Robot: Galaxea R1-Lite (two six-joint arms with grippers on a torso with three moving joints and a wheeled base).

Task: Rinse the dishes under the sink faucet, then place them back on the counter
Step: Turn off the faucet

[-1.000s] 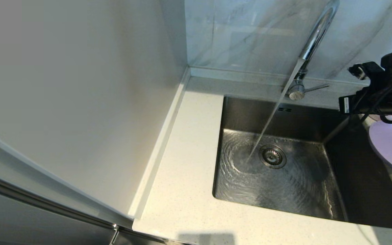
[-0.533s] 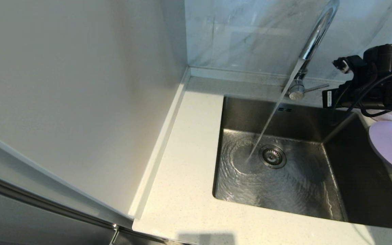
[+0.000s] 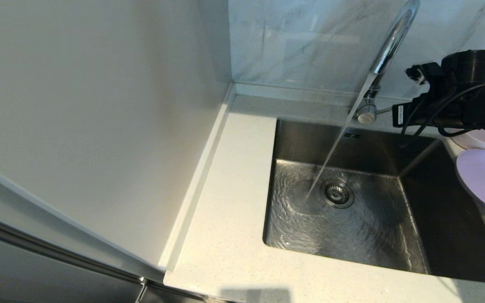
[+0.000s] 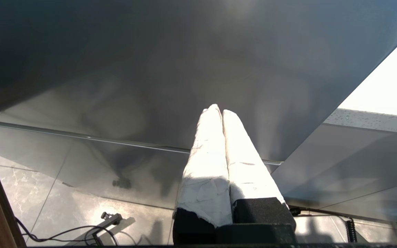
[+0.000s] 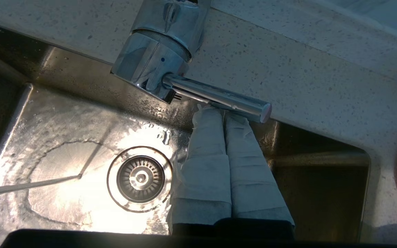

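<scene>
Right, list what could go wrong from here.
1. The shut right claw sits just under the thin chrome faucet lever; it may slip off the lever's end instead of moving it.
2. The right arm hangs over the pale pink round bowl and flat lavender plate on the cream speckled counter; pulling back could knock them.

Right arm (image 3: 457, 109) extended at the right of the head view, its wrist held roughly level. Right end effector (image 5: 223, 112): both white-wrapped fingers (image 5: 205, 151) pressed together, empty. Left end effector (image 4: 221, 111), seen only in its own wrist view: wrapped fingers likewise pressed together, holding nothing.
</scene>
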